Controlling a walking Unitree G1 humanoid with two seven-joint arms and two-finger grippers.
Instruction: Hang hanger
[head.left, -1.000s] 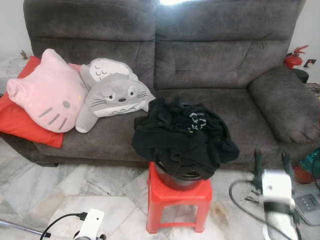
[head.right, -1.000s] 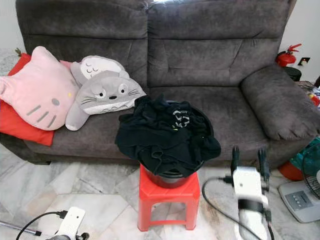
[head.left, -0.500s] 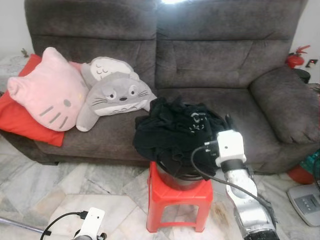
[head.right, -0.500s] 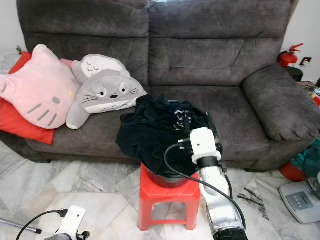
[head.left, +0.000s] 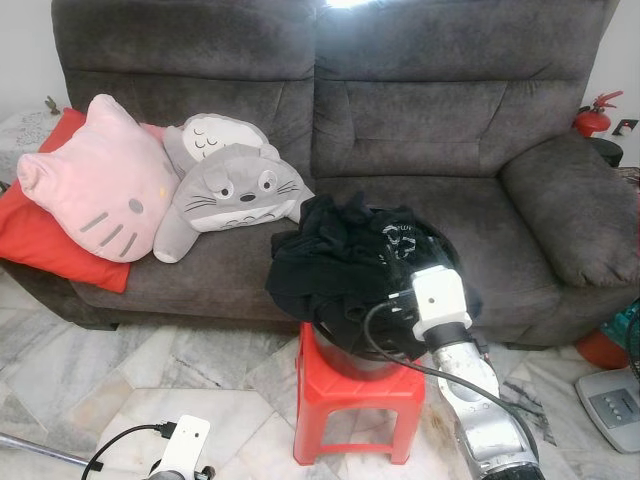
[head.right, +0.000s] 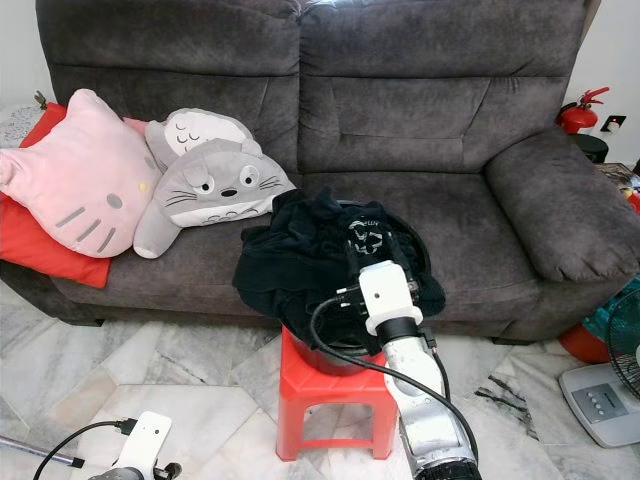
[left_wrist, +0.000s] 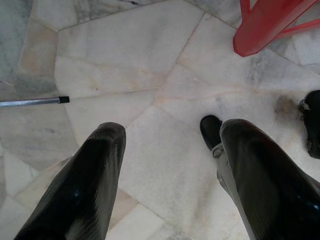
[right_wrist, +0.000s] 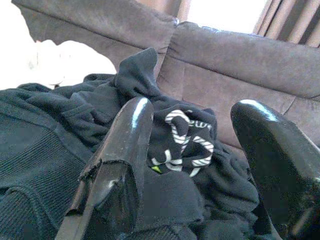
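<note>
A heap of black clothes (head.left: 345, 270) with a white printed logo (right_wrist: 182, 135) fills a dark bucket (head.left: 350, 358) standing on a red plastic stool (head.left: 355, 400) in front of the sofa. My right gripper (right_wrist: 192, 107) is open just above the right side of the heap, one finger (right_wrist: 125, 145) on each side of the logo, nothing held between them. Its white wrist (head.left: 440, 300) rises from the lower right. My left gripper (left_wrist: 170, 135) hangs open low over the marble floor, left of the stool.
A grey sofa (head.left: 450, 130) stands behind the stool with a pink cat cushion (head.left: 95, 185), a grey plush (head.left: 230, 190) and a red cushion (head.left: 25, 240). A fire extinguisher (head.left: 590, 112) is at the far right. A metal rod (left_wrist: 30, 101) lies on the floor.
My right arm has moved left to the clothes heap. The left arm has stayed put.
</note>
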